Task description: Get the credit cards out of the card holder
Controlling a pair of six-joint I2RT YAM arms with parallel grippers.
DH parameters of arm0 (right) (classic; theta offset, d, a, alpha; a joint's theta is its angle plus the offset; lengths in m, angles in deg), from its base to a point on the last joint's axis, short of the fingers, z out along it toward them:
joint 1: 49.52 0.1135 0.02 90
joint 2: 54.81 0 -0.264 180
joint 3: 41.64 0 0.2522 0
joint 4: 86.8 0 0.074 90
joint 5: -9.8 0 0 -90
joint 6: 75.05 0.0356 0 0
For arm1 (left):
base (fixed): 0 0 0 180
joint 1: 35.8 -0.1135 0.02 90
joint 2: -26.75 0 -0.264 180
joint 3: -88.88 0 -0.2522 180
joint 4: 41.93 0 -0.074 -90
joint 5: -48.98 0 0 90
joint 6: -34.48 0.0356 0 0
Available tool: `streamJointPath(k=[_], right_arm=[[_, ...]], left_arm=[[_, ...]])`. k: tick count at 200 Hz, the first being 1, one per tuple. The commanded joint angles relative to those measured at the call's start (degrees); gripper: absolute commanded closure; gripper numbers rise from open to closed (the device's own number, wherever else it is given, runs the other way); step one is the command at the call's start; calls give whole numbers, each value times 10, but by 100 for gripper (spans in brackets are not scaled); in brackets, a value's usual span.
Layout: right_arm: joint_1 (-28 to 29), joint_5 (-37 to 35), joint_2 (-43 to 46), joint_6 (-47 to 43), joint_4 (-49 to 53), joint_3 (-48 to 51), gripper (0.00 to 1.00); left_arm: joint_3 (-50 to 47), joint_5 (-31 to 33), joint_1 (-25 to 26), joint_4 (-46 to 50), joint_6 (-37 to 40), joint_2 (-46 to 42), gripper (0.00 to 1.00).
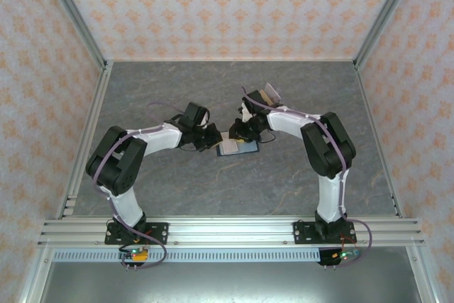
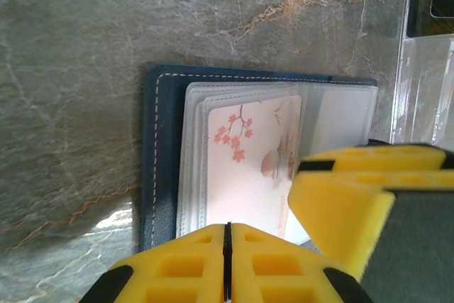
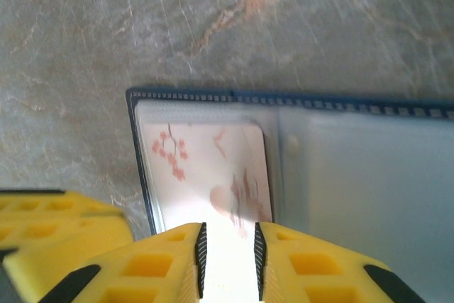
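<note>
Grey marbled tabletop, boxed by pale walls papered with orange motifs, with metal rails along the near side. At its middle, card holder, lying open and flat, navy stitched cover down, clear sleeves fanned upward. In the sleeve stack, one white blossom card printed with pink flowers, most of its face inside the holder's outline.

Just left of the card holder, left pincer, jaws pressed together, gripping nothing, tips at the holder's edge; touching or just above, impossible to tell. At the card holder's right side, right pincer, jaws narrowly parted, at the near edge of the blossom card, gripping nothing.

Beyond the card holder, toward the back right, a clear plastic stand on the stone, part of it brownish, the rest pale and see-through, prints unreadable.

Near edge of the blossom card hidden behind yellow fingers. Other sleeves cloudy, contents impossible to tell.
</note>
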Motion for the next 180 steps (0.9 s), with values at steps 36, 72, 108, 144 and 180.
streamJointPath(k=[36,72,108,144,180], right_arm=[[-6,-4,56,19,-8,55,74],[-5,7,42,24,-8,63,79],[-5,12,42,24,-9,69,80],[-6,-1,39,21,-6,72,79],[-5,13,31,21,-16,73,79]], left_arm=[[21,2,5,6,8,31,91],[13,0,4,-1,-4,45,92],[-3,19,5,11,-7,43,93],[-13,33,5,20,-7,47,94],[-19,35,5,19,-11,50,94]])
